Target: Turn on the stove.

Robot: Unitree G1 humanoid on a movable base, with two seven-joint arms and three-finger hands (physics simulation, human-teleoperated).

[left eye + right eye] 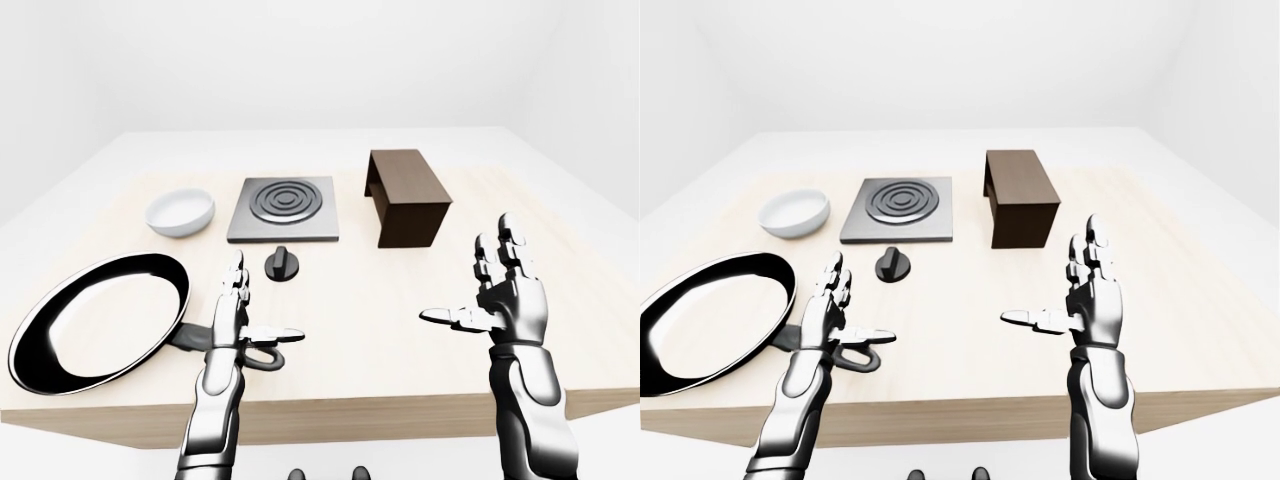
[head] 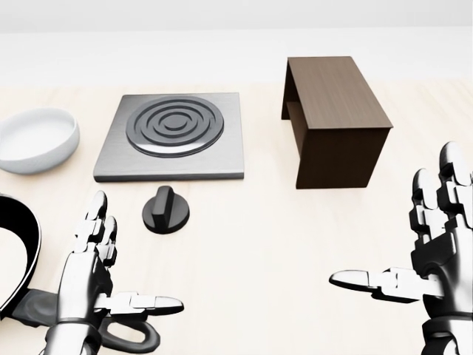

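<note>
Both hands hover above the wooden table [image 2: 295,244], fingers spread and thumbs out, holding nothing. The left hand [image 2: 92,277] is released, palm turned inward, and sits above the handle of the black frying pan [image 1: 95,320], which lies beside and below it toward the left of the view; no contact with the handle is evident. The right hand [image 2: 429,251] is likewise released and well apart from every object.

The stove knob [image 2: 165,209], the task's control, lies on the table just beyond the left hand's fingertips and slightly to their right. Its ridge stands upright, presenting a grip for a pinch-and-twist. Just past the knob sits the stove plate [image 2: 171,134] with its ringed burner. A white bowl [image 2: 33,140] rests further off, to the left of the plate; a brown wooden stand [image 2: 336,122] stands beyond the right hand.

Assessment: the left hand is the nearer one and looks the better placed for the reach. The knob is untouched; the task is not begun.
</note>
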